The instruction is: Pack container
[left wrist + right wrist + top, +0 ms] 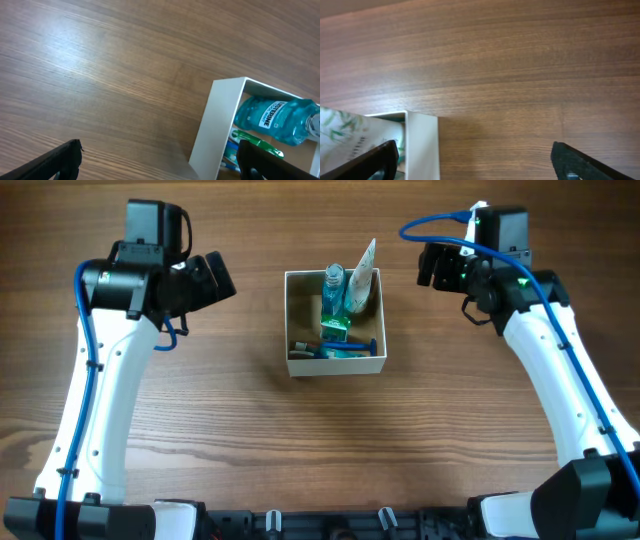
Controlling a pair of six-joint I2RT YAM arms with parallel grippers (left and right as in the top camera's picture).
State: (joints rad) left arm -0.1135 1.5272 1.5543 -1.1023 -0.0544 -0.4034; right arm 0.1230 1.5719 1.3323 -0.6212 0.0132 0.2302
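One container (335,366) between left hand (222,278) and right hand (430,268) (well apart)

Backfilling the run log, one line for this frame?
container: holds Listerine bottle, leaf-print pouch, small items | left jaws: open, empty | right jaws: open, empty | both beside container, apart

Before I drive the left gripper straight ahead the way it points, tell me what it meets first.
Probably bare table: the left gripper is open over wood. The container has its white wall close on one side, and that finger might clip it; depth is unclear.
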